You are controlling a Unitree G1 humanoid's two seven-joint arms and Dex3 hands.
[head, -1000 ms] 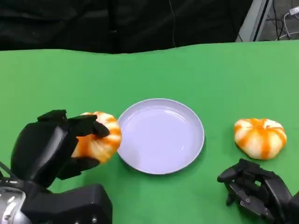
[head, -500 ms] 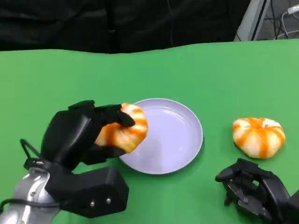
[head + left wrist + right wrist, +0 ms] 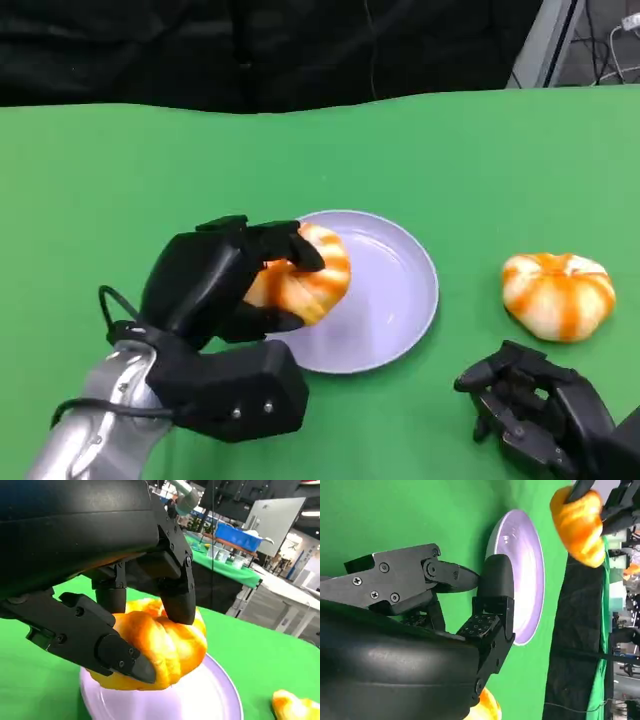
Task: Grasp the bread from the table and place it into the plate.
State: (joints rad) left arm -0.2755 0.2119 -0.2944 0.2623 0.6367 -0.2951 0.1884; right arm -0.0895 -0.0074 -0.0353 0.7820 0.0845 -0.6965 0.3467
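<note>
Bread (image 3: 300, 282) now carried over the near-left rim of the plate (image 3: 400, 300), off the green surface (image 3: 100, 180).
Gripped from both sides by the left hand (image 3: 215, 280); release into the plate probably next. Right hand (image 3: 535, 405) idle, fingers closed together, near the second bread (image 3: 557, 295).

A plate (image 3: 400, 300) sits near the middle of the tabletop (image 3: 120, 190). The left robot hand (image 3: 215, 280) reaches in from the plate's left side and holds a bread roll (image 3: 305, 275) over the plate's left part; whether the roll touches the plate cannot be told. A second bread roll (image 3: 556, 295) lies on the tabletop to the right of the plate, apart from it. The right robot hand (image 3: 535, 410) rests nearer the robot than that second roll, just in front of it, holding nothing.
</note>
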